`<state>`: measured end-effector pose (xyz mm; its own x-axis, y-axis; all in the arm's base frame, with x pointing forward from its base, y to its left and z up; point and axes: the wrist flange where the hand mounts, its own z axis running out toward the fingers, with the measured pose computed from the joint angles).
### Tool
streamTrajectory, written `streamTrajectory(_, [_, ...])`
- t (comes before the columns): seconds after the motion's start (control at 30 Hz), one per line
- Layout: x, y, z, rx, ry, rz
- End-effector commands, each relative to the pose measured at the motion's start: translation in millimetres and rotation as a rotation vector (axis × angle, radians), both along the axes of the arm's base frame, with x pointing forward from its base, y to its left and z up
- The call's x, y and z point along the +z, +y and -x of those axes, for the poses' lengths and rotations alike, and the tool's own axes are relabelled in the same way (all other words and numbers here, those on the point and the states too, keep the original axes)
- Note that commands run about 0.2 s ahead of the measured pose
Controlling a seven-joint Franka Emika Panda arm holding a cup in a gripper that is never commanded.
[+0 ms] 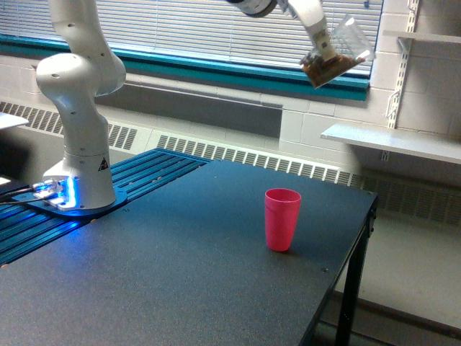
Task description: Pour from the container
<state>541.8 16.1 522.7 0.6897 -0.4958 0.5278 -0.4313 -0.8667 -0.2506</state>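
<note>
The pincer [324, 45] is clamped on the container [336, 59], a clear cup held tilted high above the pink cup [282, 218], with brown granules lying in its lower end. Its long axis slants, mouth up toward the exterior view's right. The pink cup stands upright on the tabletop [180, 274], well below and somewhat toward the exterior view's left, so pouring likely needs a descent first.

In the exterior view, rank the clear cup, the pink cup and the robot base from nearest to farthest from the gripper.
1. Clear cup: held in the gripper, top of view.
2. Pink cup: on the table, below.
3. Robot base: far to the view's left.
</note>
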Motion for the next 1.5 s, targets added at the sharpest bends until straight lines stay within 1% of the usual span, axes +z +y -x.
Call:
streamTrajectory(0.03, [-7.3,-9,13,0.053,0.007,0.030])
streamTrajectory(0.17, [-15.9,-15,21,0.075,0.025,0.063])
streamTrajectory(0.27, [-23.2,-17,27,0.091,0.034,0.077])
streamTrajectory(0.33, [-29.3,-20,32,0.110,0.044,0.079])
streamTrajectory(0.4, [-34.6,-22,36,0.121,0.050,0.094])
streamTrajectory(0.53, [-50.4,-25,46,0.148,0.076,0.085])
streamTrajectory(0.6, [-58.2,-28,51,0.160,0.084,0.094])
streamTrajectory(0.67, [-66.1,-29,57,0.170,0.104,0.088])
streamTrajectory(0.77, [-76.9,-32,64,0.174,0.124,0.090])
streamTrajectory(0.83, [-81.5,-35,69,0.181,0.139,0.105])
streamTrajectory(1.0, [-93.6,-39,79,0.190,0.177,0.111])
streamTrajectory(1.17, [-103.8,-44,88,0.190,0.204,0.134])
streamTrajectory(1.3, [-114.4,-47,94,0.194,0.226,0.133])
streamTrajectory(1.37, [-119.3,-48,98,0.194,0.243,0.142])
streamTrajectory(1.5, [-129.3,-46,105,0.195,0.276,0.141])
